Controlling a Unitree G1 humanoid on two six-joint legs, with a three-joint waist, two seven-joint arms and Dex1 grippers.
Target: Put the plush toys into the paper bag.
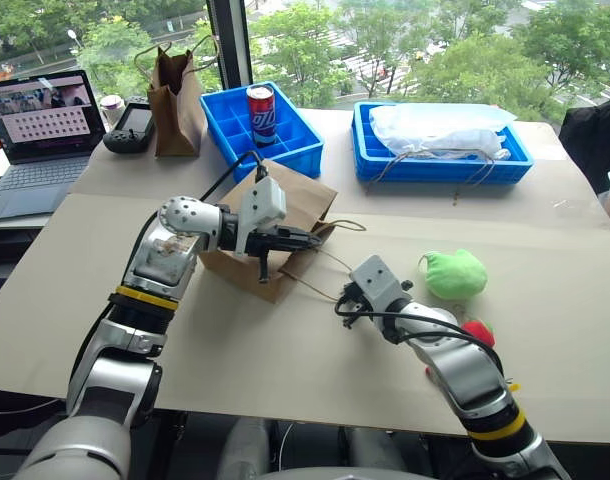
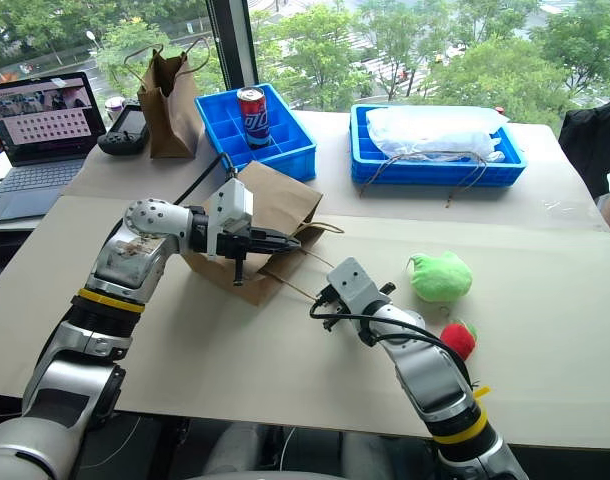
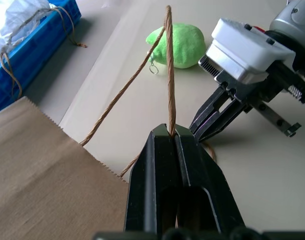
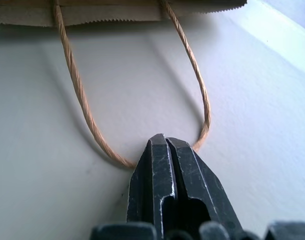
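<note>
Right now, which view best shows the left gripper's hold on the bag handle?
The left wrist view: the left gripper is shut on the twine handle. The eye views show it at the paper bag, with the pinch too small to see.

L pincer [image 1: 307,240] & R pincer [image 1: 342,303] both closed, tips near each other.

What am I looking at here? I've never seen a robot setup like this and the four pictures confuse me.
Two pictures look down from the humanoid robot's head; two look along each wrist's black two-fingered gripper. On the beige table lies a wide brown paper bag. The left gripper is shut on one thin twine handle loop; the right gripper is shut on the other twine loop. A rounded light-green plush toy and a small red plush toy lie outside the bag, beside the right arm.
</note>
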